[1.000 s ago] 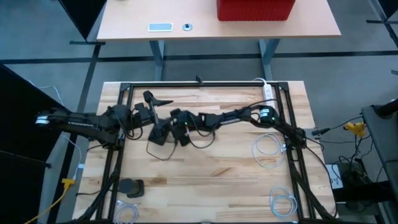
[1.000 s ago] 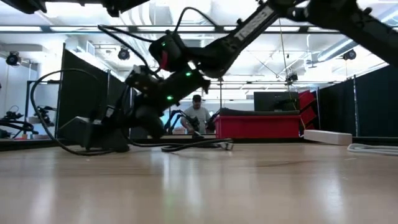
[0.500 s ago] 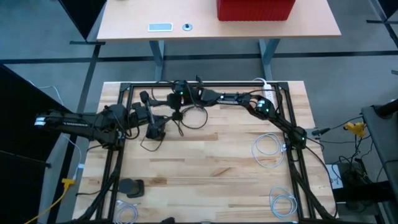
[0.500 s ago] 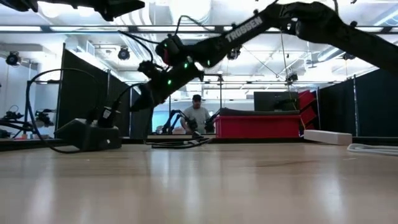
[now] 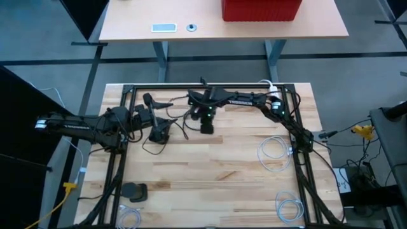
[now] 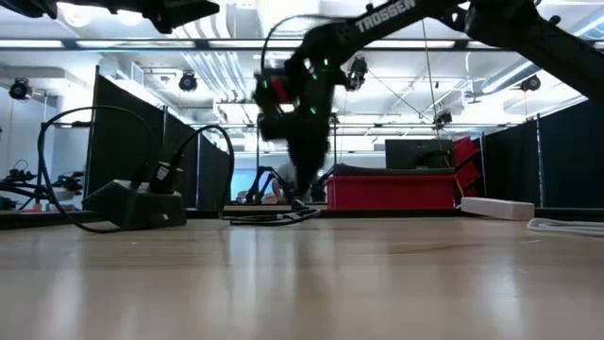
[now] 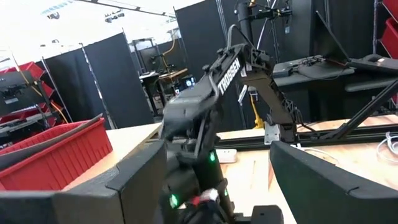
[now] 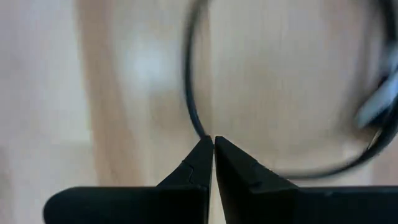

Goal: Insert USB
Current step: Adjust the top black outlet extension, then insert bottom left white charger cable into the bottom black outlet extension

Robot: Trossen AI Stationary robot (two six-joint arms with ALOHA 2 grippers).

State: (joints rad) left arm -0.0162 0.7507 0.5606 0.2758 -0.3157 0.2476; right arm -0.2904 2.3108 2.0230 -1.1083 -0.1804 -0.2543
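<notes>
A black USB hub (image 5: 159, 134) (image 6: 137, 204) lies flat on the wooden table, left of centre. Its thin black cable (image 5: 184, 125) (image 8: 189, 93) loops away over the table toward my right gripper. The blurred silver plug (image 8: 380, 99) shows at the loop's far end. My right gripper (image 5: 207, 125) (image 6: 304, 189) (image 8: 212, 140) is near the table's middle, pointing down and shut, with the cable at its tips. My left gripper (image 5: 152, 122) (image 7: 217, 152) is open above the hub and touches nothing. My right gripper comes from above, pointing down, and its shut fingertips (image 8: 202, 152) meet the black cable (image 8: 200, 132) partway along, well back from the plug. The cable rises out of the tips and curves slack round to the plug. The fingers hide whether the cable lies between them.
White cable coils lie at the right side (image 5: 275, 153) and near right corner (image 5: 289, 207). A white power strip (image 5: 274, 93) sits at the far right. A black frame rail (image 5: 210, 86) borders the table. A small dark object (image 5: 134, 191) lies near left. A person shows beyond the table.
My right gripper left the spot beside the hub and swung to the table's far edge. It then came back right and down to the middle, now pointing down. The cable's loop shifted with it. The hub slid slightly left at first.
</notes>
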